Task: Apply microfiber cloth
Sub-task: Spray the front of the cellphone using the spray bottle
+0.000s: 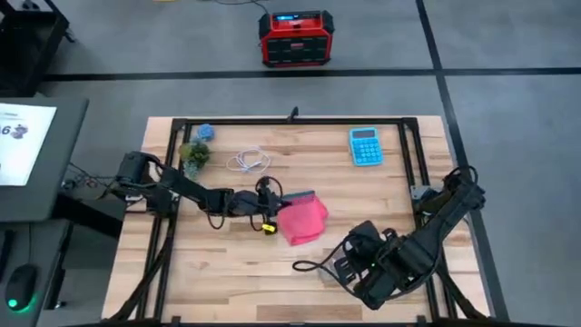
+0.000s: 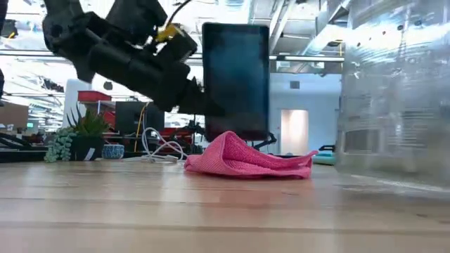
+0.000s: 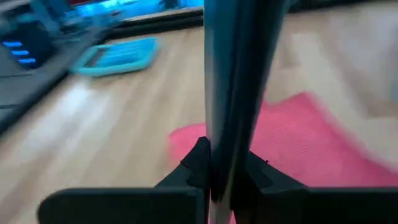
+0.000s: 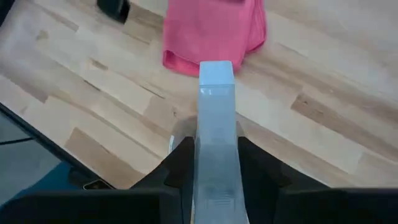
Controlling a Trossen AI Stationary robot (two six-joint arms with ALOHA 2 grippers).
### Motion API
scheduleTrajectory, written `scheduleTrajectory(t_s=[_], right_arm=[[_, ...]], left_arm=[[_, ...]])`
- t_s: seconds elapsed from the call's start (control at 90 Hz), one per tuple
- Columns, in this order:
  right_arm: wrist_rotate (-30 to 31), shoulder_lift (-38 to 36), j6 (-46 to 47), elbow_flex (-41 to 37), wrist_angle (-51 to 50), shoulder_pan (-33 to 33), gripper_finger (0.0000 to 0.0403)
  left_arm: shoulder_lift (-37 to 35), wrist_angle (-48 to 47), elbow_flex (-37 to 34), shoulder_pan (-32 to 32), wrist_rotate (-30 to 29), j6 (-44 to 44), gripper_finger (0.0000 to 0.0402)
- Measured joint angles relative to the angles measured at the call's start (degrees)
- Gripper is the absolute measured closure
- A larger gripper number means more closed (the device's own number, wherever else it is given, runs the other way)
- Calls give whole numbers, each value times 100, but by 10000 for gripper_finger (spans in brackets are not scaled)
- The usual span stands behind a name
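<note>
- Cloth (image 1: 302, 221) lies crumpled just ahead of your L gripper (image 1: 275, 202), which clamps dark phone (image 2: 235, 81) upright.
- R gripper (image 4: 216, 155) clamps clear bar (image 4: 216, 134), cloth ahead.

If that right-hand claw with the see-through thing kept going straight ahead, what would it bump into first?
Most likely the pink cloth: it lies directly ahead of the right gripper, beyond the clear piece it grips, with only bare table between.

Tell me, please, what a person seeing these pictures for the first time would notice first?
The bright pink microfiber cloth lies crumpled near the middle of the wooden table. Right beside it, the left hand holds a dark phone upright on its edge above the cloth. The right hand, at the table's near right, grips a clear plastic piece pointed toward the cloth.
</note>
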Motion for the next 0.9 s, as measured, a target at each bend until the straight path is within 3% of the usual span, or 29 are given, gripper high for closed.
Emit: scheduleTrajectory(t_s=[0.3, 0.567, 0.744, 0.9], right_arm=[[10, 0, -149, 0, -3, -26, 324], [70, 0, -153, -9, -81, -86, 324], [180, 0, -243, -9, -86, -116, 323], [405, 0, -533, -9, 106, -114, 255]], left_arm=[[914, 180, 341, 261, 64, -89, 389], [591, -165, 329, 1050, 388, 400, 389], [202, -418, 317, 1001, 691, 412, 389], [-59, -775, 319, 711, 750, 417, 389]])
